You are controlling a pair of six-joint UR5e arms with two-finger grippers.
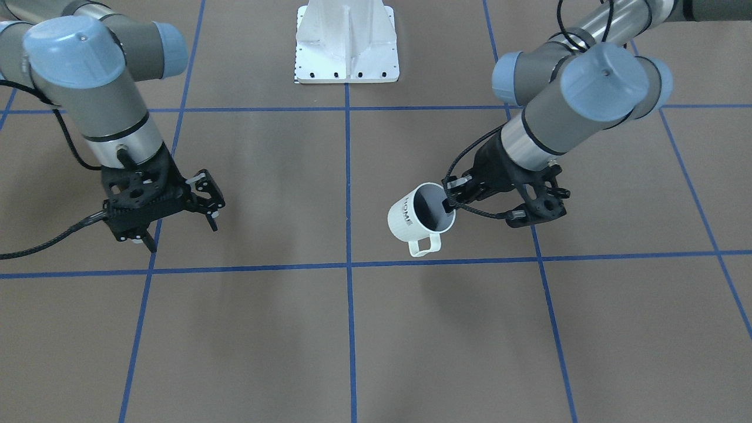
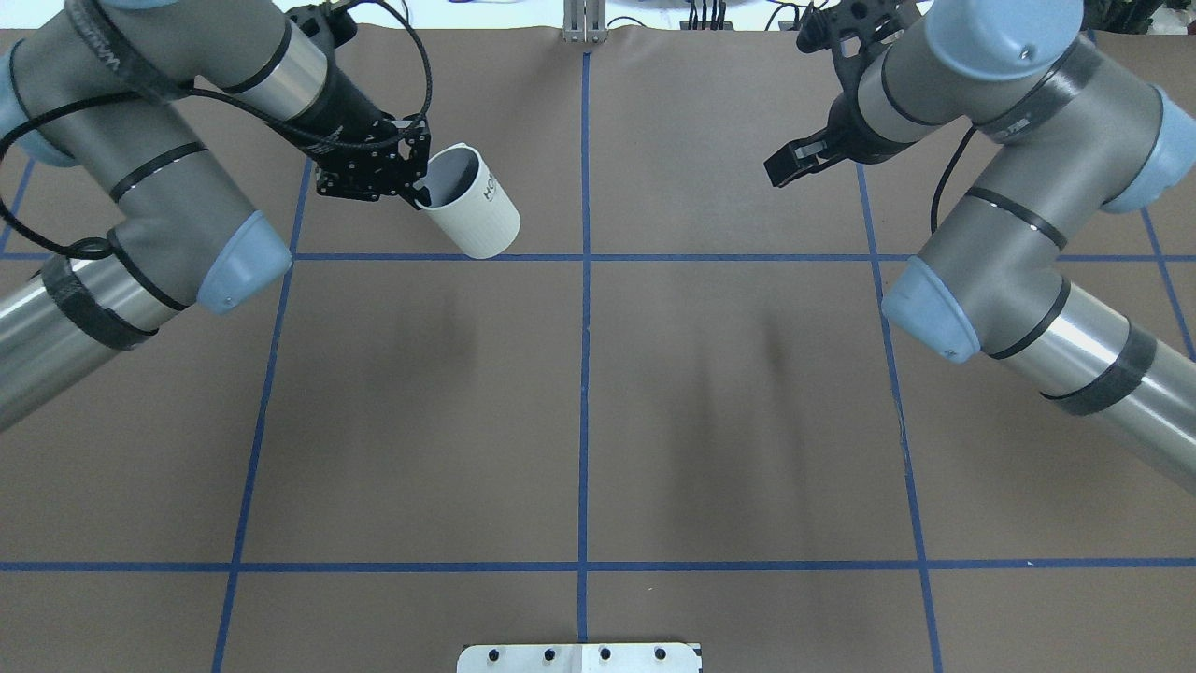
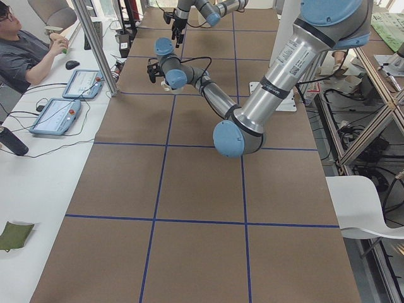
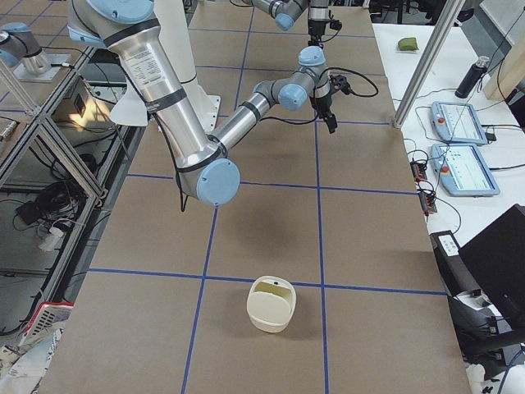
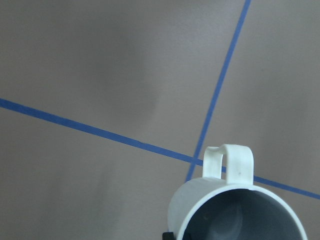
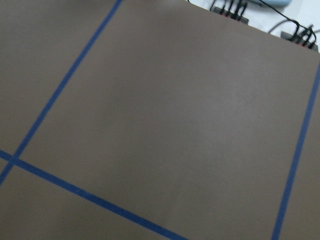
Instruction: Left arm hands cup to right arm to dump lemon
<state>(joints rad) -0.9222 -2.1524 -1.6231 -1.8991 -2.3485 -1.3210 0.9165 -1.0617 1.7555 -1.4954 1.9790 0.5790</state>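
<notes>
The white cup [image 1: 411,220] with dark "HOME" lettering hangs tilted above the table, handle towards the operators' side. My left gripper [image 1: 449,202] is shut on its rim, one finger inside the mouth. In the overhead view the cup [image 2: 476,213] sits left of the centre line with the left gripper [image 2: 419,190] on its rim. The left wrist view shows the cup's rim and handle [image 5: 228,162] and a grey inside; no lemon slices can be made out. My right gripper [image 1: 183,232] is open and empty, well apart from the cup, and also shows in the overhead view [image 2: 787,166].
The brown table [image 2: 579,402] carries a blue tape grid. The white robot base plate [image 1: 346,44] stands at the robot's side. A cream container [image 4: 271,304] sits on the table near its right end. Operator tablets [image 4: 459,123] lie on the side bench.
</notes>
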